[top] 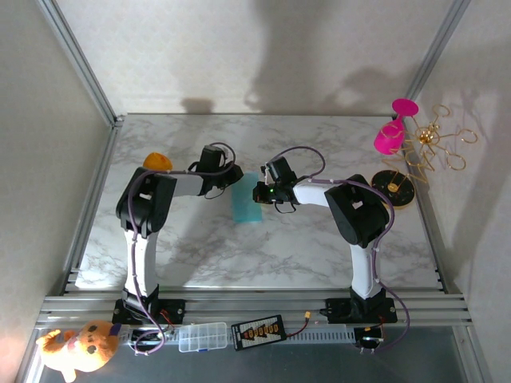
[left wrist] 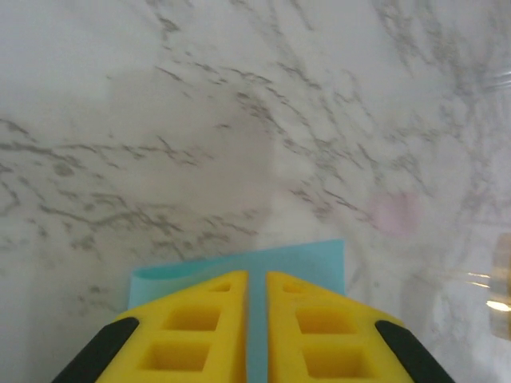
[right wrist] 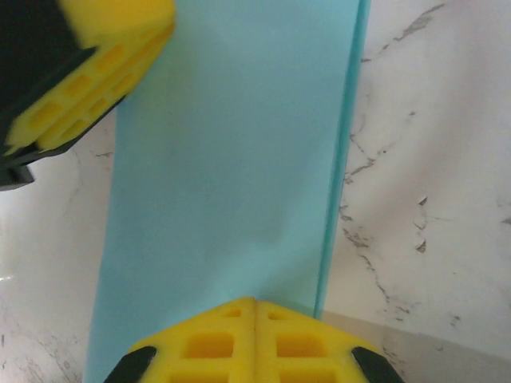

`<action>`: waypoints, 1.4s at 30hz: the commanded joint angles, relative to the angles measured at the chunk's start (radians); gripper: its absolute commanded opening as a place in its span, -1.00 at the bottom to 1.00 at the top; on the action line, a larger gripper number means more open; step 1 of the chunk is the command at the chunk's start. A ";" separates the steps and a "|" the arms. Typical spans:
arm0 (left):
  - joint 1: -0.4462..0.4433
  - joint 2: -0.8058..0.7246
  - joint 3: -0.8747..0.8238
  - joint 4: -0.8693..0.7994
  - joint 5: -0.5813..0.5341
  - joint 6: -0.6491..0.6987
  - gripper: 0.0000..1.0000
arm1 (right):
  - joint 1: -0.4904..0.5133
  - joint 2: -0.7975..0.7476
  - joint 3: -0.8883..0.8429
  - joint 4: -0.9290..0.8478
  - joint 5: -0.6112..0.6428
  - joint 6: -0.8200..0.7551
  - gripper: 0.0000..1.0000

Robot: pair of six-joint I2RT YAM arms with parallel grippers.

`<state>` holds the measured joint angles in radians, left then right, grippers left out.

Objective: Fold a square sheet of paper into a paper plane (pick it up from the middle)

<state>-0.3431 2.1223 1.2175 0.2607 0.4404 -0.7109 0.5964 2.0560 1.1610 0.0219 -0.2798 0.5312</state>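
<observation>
The paper (right wrist: 231,159), folded once into a narrow strip, lies on the desk (left wrist: 239,120) under both fingertips. Left fingers (left wrist: 211,323) are all but closed and right fingers (right wrist: 211,343) closed on the paper. Nose and wing folds remain.

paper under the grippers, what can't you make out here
- Left wrist view: the left gripper covers the near part of the paper; pinched or only pressed, unclear.
- Right wrist view: the right gripper hides its near edge; the picture's top edge cuts off its far end.
- Top view: creases too small to read.
</observation>
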 commanded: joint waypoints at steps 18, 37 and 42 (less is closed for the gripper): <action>0.137 0.062 0.121 -0.236 -0.127 0.092 -0.71 | -0.025 0.166 -0.154 -0.399 0.320 -0.052 -1.00; -0.016 -0.082 0.025 -0.194 0.120 0.060 -0.67 | -0.026 0.031 -0.116 -0.482 0.234 -0.194 -1.00; -0.044 -0.015 0.088 -0.287 0.059 0.087 -0.68 | -0.028 0.045 -0.116 -0.479 0.240 -0.192 -1.00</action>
<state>-0.3920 2.0613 1.2640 0.0383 0.5205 -0.6384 0.5941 1.9846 1.1416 -0.0776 -0.1764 0.3676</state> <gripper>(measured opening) 0.165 0.056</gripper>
